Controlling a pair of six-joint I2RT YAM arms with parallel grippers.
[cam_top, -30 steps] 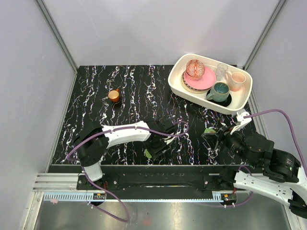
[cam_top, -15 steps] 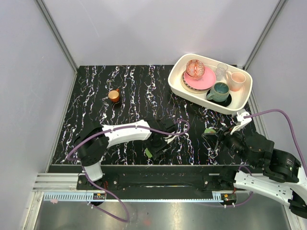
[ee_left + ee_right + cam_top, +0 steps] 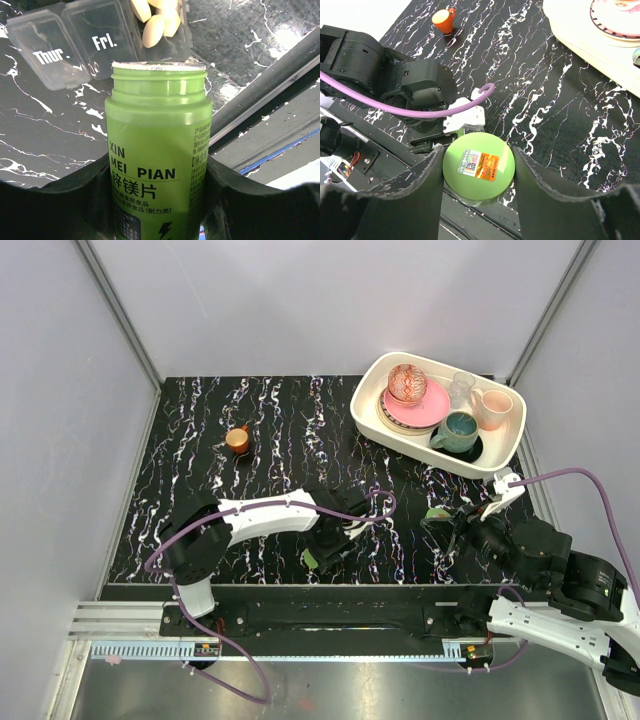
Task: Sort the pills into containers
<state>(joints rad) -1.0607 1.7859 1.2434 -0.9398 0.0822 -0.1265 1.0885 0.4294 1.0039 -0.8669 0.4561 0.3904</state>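
- Left tool (image 3: 157, 197) clamped around the lower body of the green pill bottle (image 3: 158, 130) — cap off, mouth pointing at the pill box (image 3: 75, 40).
- Pill box lying on the black marbled surface (image 3: 270, 430) just beyond the bottle mouth. No pills showing in the "Thur." and "Fri." cells. Several pale oblong pills (image 3: 152, 27) in the next cell along. Lids on the two labelled cells shut. From overhead, box mostly hidden under the left arm, close to the near edge.
- Right tool (image 3: 478, 159) clamped on the green bottle cap (image 3: 470, 175), off to the right and well apart from the bottle.
- Likely step in hand: tipping pills into a further cell.
- Overpouring: wide mouth, narrow cells. Too steep or too quick a tilt likely to send a rush of pills across two cells or out onto the surface.
- Poor aim: mouth lined up more with the already filled cell and the "Fri." wall than with the middle of an empty cell. Pouring from here likely to top up the wrong cell, or to bounce pills off a shut lid.
- Nudging the box: a light thing, easily slid or tipped by the bottle rim, spilling what is already sorted.
- Strays: edge of the surface close by — loose pills apt to roll off and be lost.
- Slipping: smooth round bottle held low down, so liable to twist in the grip once tilted.
- Small orange cup (image 3: 238, 439) and white dish tray (image 3: 368, 425) well apart, no hazard.
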